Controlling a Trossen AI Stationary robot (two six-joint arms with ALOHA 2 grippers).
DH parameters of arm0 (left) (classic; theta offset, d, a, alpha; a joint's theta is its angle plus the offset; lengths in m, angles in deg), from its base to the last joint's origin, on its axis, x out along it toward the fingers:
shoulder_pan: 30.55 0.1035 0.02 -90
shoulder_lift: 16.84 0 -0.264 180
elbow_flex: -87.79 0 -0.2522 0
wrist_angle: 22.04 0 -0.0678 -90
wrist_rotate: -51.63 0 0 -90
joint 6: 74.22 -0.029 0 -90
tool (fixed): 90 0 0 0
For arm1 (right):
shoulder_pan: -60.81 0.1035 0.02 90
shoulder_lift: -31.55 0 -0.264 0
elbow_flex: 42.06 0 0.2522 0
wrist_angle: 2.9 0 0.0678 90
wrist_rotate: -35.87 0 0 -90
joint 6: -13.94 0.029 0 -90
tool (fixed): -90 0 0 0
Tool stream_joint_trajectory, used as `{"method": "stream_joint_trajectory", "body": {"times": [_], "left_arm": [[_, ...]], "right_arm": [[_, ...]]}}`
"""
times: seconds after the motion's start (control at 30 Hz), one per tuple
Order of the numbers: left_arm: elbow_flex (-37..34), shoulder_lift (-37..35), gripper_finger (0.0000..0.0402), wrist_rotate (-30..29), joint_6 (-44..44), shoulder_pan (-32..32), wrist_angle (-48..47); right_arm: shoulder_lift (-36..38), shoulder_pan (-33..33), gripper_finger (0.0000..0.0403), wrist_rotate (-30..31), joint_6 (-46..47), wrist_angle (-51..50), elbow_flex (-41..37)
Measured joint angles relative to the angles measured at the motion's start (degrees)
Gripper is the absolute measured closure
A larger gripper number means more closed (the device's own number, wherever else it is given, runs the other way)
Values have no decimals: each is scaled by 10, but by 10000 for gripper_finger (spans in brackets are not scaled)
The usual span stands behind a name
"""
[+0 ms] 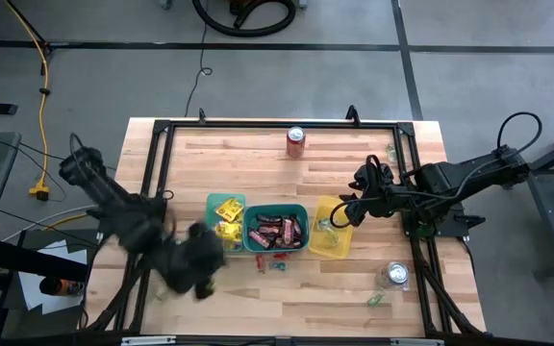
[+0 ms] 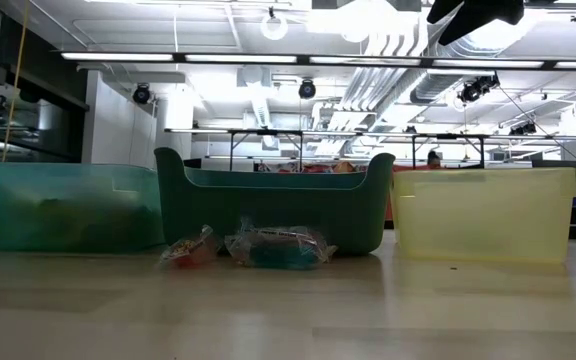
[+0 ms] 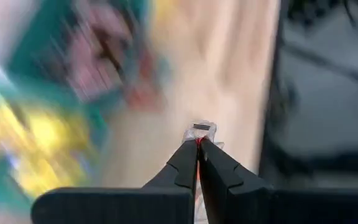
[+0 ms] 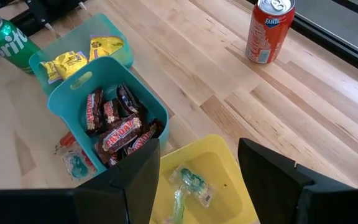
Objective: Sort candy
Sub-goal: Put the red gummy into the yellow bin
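candy (image 3: 202, 129), one clear wrapper, is pinched in the closed left tool (image 3: 198, 144) for binning; right tool (image 4: 197, 165) hovers part open, empty, above the yellow bin (image 4: 229, 149).

This is a robotics lab or workshop in an industrial hall. A wooden table (image 1: 258, 298) with a black frame (image 1: 162, 154) stands on a grey concrete floor (image 1: 469, 67), with a yellow cable (image 1: 38, 58) trailing across it. Overhead run white ducts (image 2: 368, 40), pipes and strip lights (image 2: 218, 57), and more work benches (image 2: 268, 135) stand in the open room behind.
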Motion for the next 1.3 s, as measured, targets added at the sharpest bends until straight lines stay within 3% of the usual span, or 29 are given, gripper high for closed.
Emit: {"method": "stream_joint_trajectory", "body": {"times": [0.07, 0.17, 0.3, 0.43, 0.7, 1.0, 1.3], "left_arm": [[0, -7, 401, -30, -97, 61, 48], [0, 8, 401, -23, -254, 147, 185], [0, 66, 401, 81, -401, 234, 393], [0, 143, 401, 166, -440, 279, 551], [-1, 293, 401, 173, -434, 324, 778], [-1, 328, 378, 159, -392, 349, 770], [-1, 328, 247, 160, -391, 353, 775]], "right_arm": [[0, 0, 190, 0, 0, 0, 0], [0, 0, 190, 4, -3, 20, 0], [9, 9, 190, 12, -63, 118, 0], [27, 19, 190, 11, -119, 224, 0], [55, 23, 190, 29, -146, 275, 0], [56, 23, 190, 30, -146, 273, 0], [56, 23, 190, 30, -146, 273, 0]]}}
